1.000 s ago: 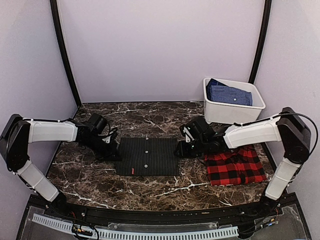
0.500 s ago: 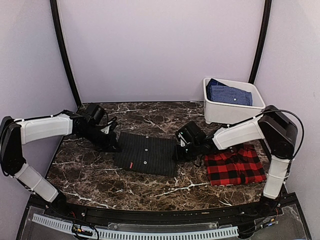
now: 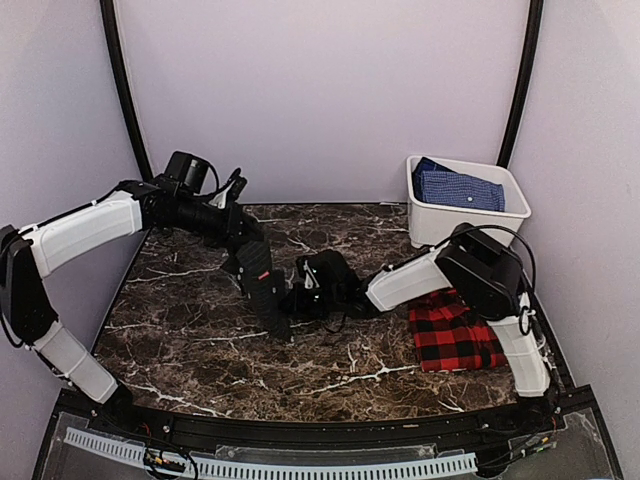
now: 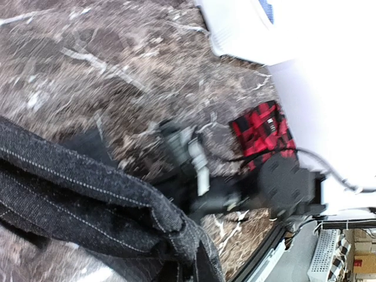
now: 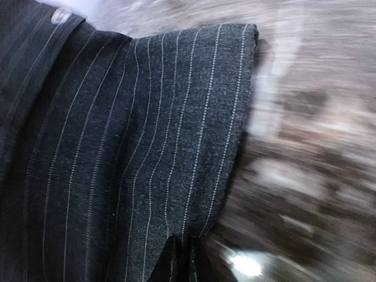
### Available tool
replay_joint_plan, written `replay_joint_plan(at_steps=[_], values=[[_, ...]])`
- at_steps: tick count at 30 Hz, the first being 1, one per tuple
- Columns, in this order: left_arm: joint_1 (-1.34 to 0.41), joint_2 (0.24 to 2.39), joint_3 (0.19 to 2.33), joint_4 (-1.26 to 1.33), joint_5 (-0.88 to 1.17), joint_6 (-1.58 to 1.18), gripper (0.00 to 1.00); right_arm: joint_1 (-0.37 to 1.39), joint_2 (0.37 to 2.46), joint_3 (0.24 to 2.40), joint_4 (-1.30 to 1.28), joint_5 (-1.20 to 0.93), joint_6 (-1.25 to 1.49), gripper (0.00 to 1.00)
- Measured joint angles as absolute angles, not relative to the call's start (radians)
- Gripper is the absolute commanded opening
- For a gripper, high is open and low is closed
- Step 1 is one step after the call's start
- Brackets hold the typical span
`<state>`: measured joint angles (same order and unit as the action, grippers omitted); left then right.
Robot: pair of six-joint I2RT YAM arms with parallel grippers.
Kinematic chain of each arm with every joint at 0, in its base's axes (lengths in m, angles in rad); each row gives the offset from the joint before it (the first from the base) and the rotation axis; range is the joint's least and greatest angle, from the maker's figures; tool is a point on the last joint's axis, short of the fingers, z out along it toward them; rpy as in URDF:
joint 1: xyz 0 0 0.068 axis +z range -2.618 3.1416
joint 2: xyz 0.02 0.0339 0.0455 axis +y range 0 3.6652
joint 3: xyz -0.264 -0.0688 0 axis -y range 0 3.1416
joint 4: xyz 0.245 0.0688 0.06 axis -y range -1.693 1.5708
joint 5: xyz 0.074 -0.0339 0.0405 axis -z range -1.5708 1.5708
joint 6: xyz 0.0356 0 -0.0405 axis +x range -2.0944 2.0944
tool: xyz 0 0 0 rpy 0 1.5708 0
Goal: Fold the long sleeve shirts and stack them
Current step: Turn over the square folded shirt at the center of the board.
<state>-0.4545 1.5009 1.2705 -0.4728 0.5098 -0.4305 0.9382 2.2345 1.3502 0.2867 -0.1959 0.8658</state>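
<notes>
The charcoal pinstripe shirt (image 3: 266,290) hangs in a narrow bunch at mid table, held up between both arms. My left gripper (image 3: 243,243) is raised above the table and shut on the shirt's upper edge; in the left wrist view its dark folds (image 4: 88,194) fill the lower left. My right gripper (image 3: 298,300) sits low at the shirt's right side, shut on a cloth edge (image 5: 194,135), with its dark fingertips (image 5: 173,261) pinching the hem. The red-and-black plaid shirt (image 3: 455,332) lies folded on the table at the right, also seen past the right arm (image 4: 262,130).
A white bin (image 3: 500,225) at the back right holds a folded blue shirt (image 3: 458,187). The right forearm (image 3: 410,280) stretches across the table from the plaid shirt toward the middle. Pale walls close in the marble table (image 3: 180,330) on three sides.
The pinstripe shirt lay flat; the left gripper has lifted its left edge up and toward the back. The right gripper has closed on the right edge and moved left, bunching the shirt.
</notes>
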Motion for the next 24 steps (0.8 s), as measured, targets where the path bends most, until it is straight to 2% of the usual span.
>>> replay_joint_plan(at_steps=[7, 10, 17, 24], values=[[-0.488, 1.613, 1.328, -0.343, 0.605, -0.476, 0.00, 1.022, 2.444, 1.554, 0.532, -0.275, 1.036, 0.09], [-0.508, 1.652, 1.327, -0.313, 0.637, -0.497, 0.00, 1.040, 2.506, 1.597, 0.664, -0.326, 1.127, 0.13], [-0.516, 1.661, 1.319, -0.269, 0.670, -0.514, 0.00, 1.039, 2.500, 1.529, 0.792, -0.346, 1.208, 0.13], [-0.516, 1.658, 1.279, -0.231, 0.680, -0.516, 0.00, 1.032, 2.380, 1.381, 0.691, -0.280, 1.177, 0.15]])
